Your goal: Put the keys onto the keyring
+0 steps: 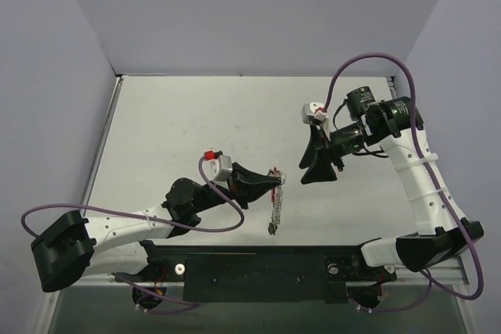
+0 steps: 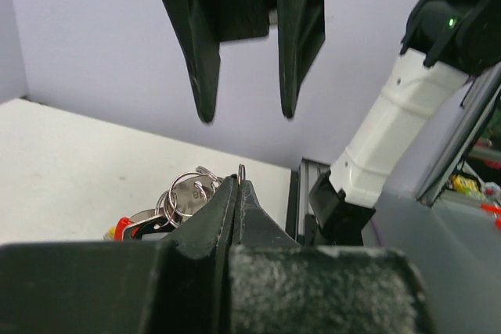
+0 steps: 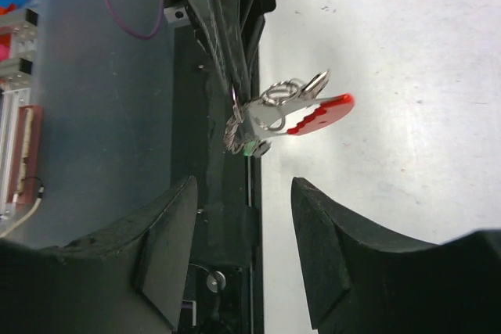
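The left fingers (image 2: 235, 205) are pinched shut on the keyring (image 2: 188, 187), holding it above the counter (image 1: 172, 115). Its chain (image 1: 275, 207) dangles down, and the keys (image 3: 313, 113), a red one among them, are bunched at the ring. The right fingers (image 3: 321, 240) stand apart and empty, near the bunch.

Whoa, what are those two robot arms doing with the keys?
The left pincer is pinched shut on the keyring and holds the whole bunch. A red-headed key sticks out of the bunch, and the chain trails from it. The right pincer is open, close by and pointed at the bunch, but it is touching nothing.
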Robot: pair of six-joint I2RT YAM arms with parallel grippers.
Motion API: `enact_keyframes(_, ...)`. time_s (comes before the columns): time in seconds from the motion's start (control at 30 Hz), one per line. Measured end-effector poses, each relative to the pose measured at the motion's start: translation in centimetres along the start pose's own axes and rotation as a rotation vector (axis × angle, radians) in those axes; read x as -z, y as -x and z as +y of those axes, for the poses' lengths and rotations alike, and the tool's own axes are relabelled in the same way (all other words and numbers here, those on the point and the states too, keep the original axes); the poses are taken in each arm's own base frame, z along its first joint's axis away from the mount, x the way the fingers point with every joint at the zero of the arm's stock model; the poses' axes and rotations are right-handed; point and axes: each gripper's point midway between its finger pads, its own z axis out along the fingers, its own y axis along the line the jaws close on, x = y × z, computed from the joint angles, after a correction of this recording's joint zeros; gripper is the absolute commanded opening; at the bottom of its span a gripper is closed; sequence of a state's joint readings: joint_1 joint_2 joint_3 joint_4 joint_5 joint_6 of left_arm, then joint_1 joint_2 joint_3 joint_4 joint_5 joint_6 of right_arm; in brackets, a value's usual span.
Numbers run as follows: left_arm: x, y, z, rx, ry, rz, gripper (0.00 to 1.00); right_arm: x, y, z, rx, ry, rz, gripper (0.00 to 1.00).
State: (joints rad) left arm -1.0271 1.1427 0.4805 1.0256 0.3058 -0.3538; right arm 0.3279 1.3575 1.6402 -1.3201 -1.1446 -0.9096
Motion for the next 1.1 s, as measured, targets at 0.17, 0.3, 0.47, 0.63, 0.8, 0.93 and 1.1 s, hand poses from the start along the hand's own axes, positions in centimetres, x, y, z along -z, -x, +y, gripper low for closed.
enact_keyframes(0.17,-0.2,3.1,0.0,0.017,0.022,-0.138,0.0,-1.0,-0.5,0.1,-0.08,0.068,-0.026,0.38)
enact_keyframes(0.3,-0.3,4.2,0.1,0.044,0.023,-0.195,0.0,-1.5,-0.2,-0.5,-0.136,0.1,-0.038,0.28)
enact_keyframes(0.47,-0.6,2.7,1.3,0.101,0.043,-0.164,0.0,-1.8,0.1,-0.8,-0.178,0.122,-0.053,0.17)
enact_keyframes(0.63,-0.5,-0.2,3.4,0.186,0.079,-0.09,0.0,-2.0,0.2,-0.5,-0.185,0.133,-0.056,0.2)
enact_keyframes(0.8,-0.4,-1.5,3.7,0.233,0.076,-0.05,0.0,-2.3,0.2,-0.1,-0.178,0.146,-0.041,0.2)
enact_keyframes(0.93,-0.4,-1.6,3.3,0.237,0.055,-0.041,0.0,-2.4,0.1,0.1,-0.188,0.149,-0.036,0.2)
enact_keyframes(1.1,-0.3,-1.0,2.6,0.227,0.027,-0.047,0.0,-2.8,-0.2,0.2,-0.237,0.164,-0.035,0.22)
